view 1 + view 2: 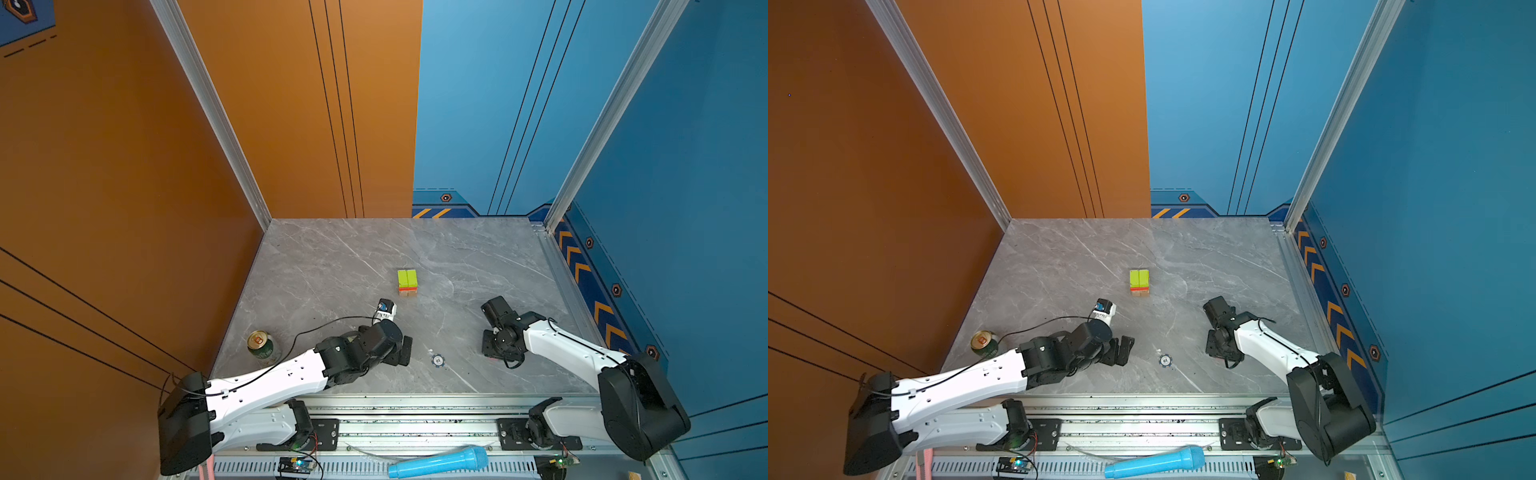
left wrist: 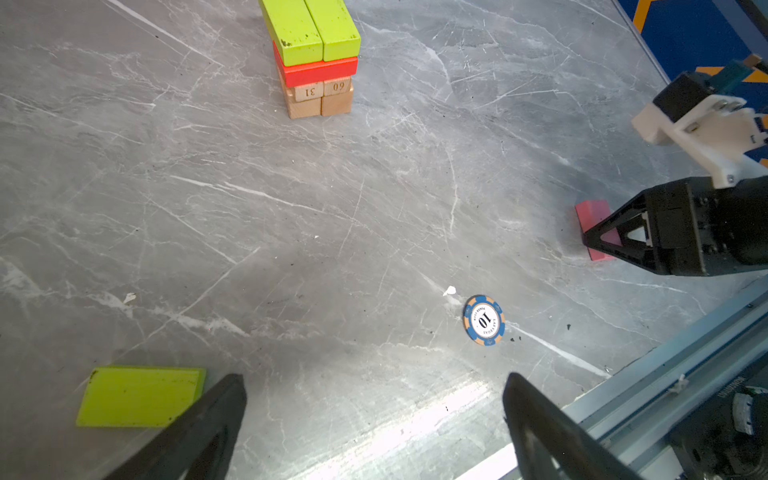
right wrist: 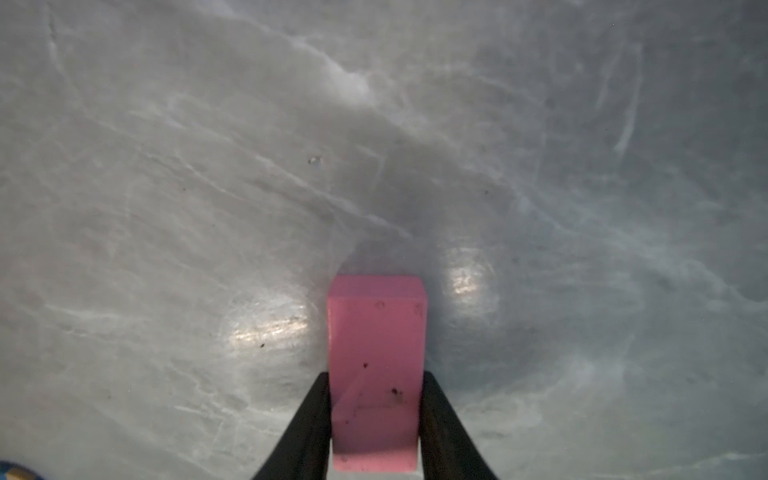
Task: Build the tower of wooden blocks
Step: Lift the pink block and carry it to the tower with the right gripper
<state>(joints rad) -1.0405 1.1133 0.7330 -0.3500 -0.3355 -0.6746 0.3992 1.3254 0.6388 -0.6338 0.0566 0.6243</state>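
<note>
Grey marble-pattern tabletop point(image 1: 332, 257), white veining, soft glare patches. Orange wall panels point(image 1: 104, 166) left and rear-left; blue panels point(image 1: 685, 166) rear-right and right. Aluminium corner posts point(image 1: 208, 95). Orange chevron strip point(image 1: 581, 268) along blue wall base. Aluminium rail point(image 1: 415, 415) at near edge.

Loads of open marble on the table point(image 1: 332, 257) behind the tower point(image 1: 407, 282) and on both sides of it. The stretch in front of it is wide too, only a flat poker chip point(image 1: 438, 360) lying there. The can point(image 1: 262, 347) stands at the left edge, close by the left arm point(image 1: 270, 386). A loose lime block point(image 2: 139, 397) lies just beside the wide-open left gripper point(image 2: 374, 382). The right gripper point(image 3: 376, 374), low and pinching the pink block point(image 3: 376, 332), blocks the right.
</note>
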